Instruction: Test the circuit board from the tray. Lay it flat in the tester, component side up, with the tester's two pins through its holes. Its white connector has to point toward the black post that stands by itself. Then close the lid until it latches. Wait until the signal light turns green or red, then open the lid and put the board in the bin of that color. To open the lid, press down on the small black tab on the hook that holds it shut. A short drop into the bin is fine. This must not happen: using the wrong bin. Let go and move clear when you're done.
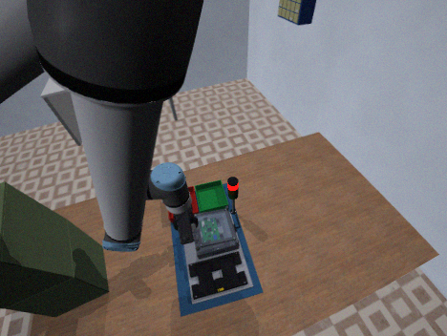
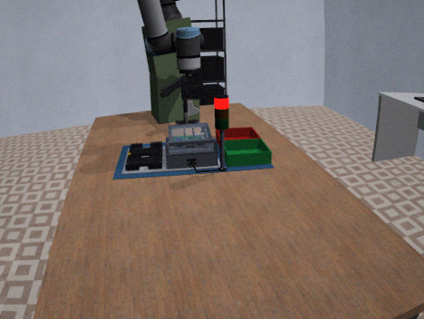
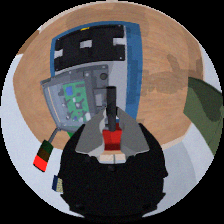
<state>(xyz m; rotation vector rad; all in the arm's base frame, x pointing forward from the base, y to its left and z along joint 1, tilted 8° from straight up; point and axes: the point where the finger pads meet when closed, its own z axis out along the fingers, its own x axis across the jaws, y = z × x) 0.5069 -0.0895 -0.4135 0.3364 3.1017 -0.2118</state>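
The tester (image 1: 217, 251) (image 2: 178, 159) (image 3: 88, 75) has its clear lid down. The green board (image 1: 209, 230) (image 3: 75, 102) lies inside, component side up, seen through the lid. Its connector and the pins cannot be made out clearly. The signal light (image 1: 232, 187) (image 2: 221, 103) (image 3: 41, 162) is red. My gripper (image 1: 187, 241) (image 2: 186, 120) (image 3: 111, 107) is shut and empty, pointing down at the tester's side away from the light, near the hook area. Contact with the tab cannot be told. The red bin (image 1: 194, 200) (image 2: 239, 132) and the green bin (image 1: 212, 197) (image 2: 247, 158) are empty as far as visible.
The black tray (image 1: 228, 270) (image 2: 144, 159) (image 3: 70, 47) lies beside the tester on the blue mat (image 1: 253, 284) (image 2: 119, 167) (image 3: 133, 60) and holds no board. The light's thin pole (image 2: 222, 149) stands beside the tester and green bin. The green pedestal (image 1: 48, 258) (image 2: 159, 86) stands behind the arm's side.
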